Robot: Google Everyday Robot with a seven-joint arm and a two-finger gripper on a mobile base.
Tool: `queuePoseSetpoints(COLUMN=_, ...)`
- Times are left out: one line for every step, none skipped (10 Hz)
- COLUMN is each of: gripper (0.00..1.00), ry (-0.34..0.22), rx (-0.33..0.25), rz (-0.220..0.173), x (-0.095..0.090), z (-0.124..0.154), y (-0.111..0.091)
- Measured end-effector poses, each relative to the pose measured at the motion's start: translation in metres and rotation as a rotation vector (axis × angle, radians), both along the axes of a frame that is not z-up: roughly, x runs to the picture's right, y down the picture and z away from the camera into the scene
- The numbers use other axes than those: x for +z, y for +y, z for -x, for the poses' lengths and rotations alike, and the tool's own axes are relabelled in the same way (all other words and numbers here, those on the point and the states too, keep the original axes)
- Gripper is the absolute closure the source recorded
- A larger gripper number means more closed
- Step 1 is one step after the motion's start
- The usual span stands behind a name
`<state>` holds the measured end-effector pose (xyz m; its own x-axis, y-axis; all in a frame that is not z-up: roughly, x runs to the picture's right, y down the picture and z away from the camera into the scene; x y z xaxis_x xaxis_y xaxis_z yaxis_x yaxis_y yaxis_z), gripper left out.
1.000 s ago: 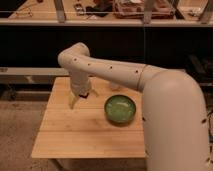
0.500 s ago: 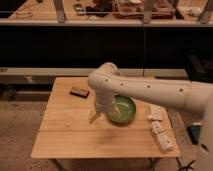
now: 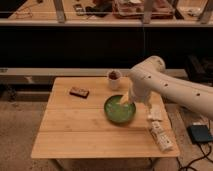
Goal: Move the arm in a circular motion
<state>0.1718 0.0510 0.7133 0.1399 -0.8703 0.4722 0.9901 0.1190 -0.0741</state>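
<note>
Gripper (image 3: 125, 98) hangs over bowl (image 3: 116, 115) toward desk's (image 3: 75, 127) right edge, open/closed unclear; better sweep arm (image 3: 170, 90) level, w/o dipping.

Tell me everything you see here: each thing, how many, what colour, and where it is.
table: one, light wood, middle of the view
bowl: one, green, on the table, right of centre
cup: one, white with dark contents, at the table's far edge
flat bar: one, dark brown, far left part of the table
packets: three, pale, along the table's right edge
box: one, dark, on the floor at right
arm: one, cream-white, reaching in from the right
gripper: one, pale, over the bowl's far side
</note>
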Motion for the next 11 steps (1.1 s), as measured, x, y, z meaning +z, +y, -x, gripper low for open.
queuePoseSetpoints(gripper=0.2, ry=0.018, rx=0.016, rz=-0.074, x=0.011, z=-0.017, y=-0.034)
queuePoseSetpoints(gripper=0.2, ry=0.019, rx=0.017, rz=-0.125, x=0.022, z=-0.02, y=-0.063)
queuePoseSetpoints(gripper=0.2, ry=0.008, rx=0.008, rz=-0.145, x=0.031, z=-0.013, y=-0.08)
queuePoseSetpoints(gripper=0.2, ry=-0.018, rx=-0.029, rz=-0.151, x=0.049, z=0.012, y=-0.102)
queuePoseSetpoints(gripper=0.2, ry=-0.041, rx=-0.06, rz=-0.139, x=0.064, z=0.034, y=-0.111)
queuePoseSetpoints(gripper=0.2, ry=-0.064, rx=-0.094, rz=-0.121, x=0.079, z=0.059, y=-0.116)
queuePoseSetpoints(gripper=0.2, ry=-0.085, rx=-0.126, rz=-0.104, x=0.091, z=0.083, y=-0.118)
queuePoseSetpoints(gripper=0.2, ry=-0.12, rx=-0.182, rz=-0.073, x=0.108, z=0.122, y=-0.118)
queuePoseSetpoints(gripper=0.2, ry=-0.141, rx=-0.214, rz=-0.057, x=0.115, z=0.144, y=-0.115)
queuePoseSetpoints(gripper=0.2, ry=-0.167, rx=-0.25, rz=-0.035, x=0.118, z=0.167, y=-0.108)
queuePoseSetpoints(gripper=0.2, ry=-0.198, rx=-0.285, rz=-0.014, x=0.116, z=0.189, y=-0.098)
